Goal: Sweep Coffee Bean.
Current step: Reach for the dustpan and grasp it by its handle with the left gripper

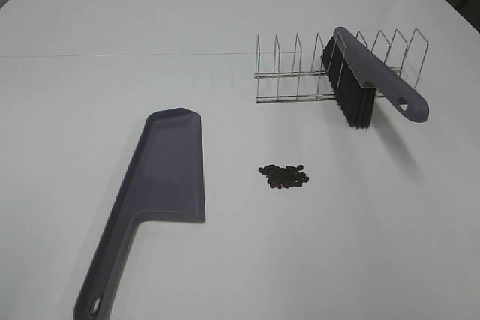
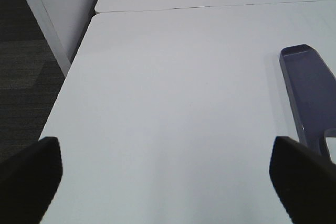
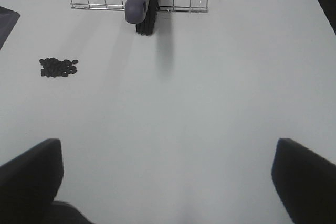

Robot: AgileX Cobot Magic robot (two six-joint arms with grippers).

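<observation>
Bearings are taken from the coffee bean heap [image 1: 283,177] in the high view.

- **9 o'clock:** the dustpan [image 1: 161,185] lies flat, with a strip of bare table [image 1: 375,222] between it and the heap.
- **12 to 1 o'clock:** the wire rack [image 1: 300,73] stands apart from the heap. The brush [image 1: 367,80] is propped tilted in it, its handle overhanging toward 2 o'clock and its bristles down at the rack's near rail.
- **3 through 7 o'clock:** open surface.

The right gripper [image 3: 168,174], jaws wide, has bare table ahead of it up to the heap and brush.

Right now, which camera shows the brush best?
The exterior high view: the whole brush shows, resting in the wire rack, bristles down. The right wrist view shows it end-on, partly cut off; the left wrist view misses it.
</observation>
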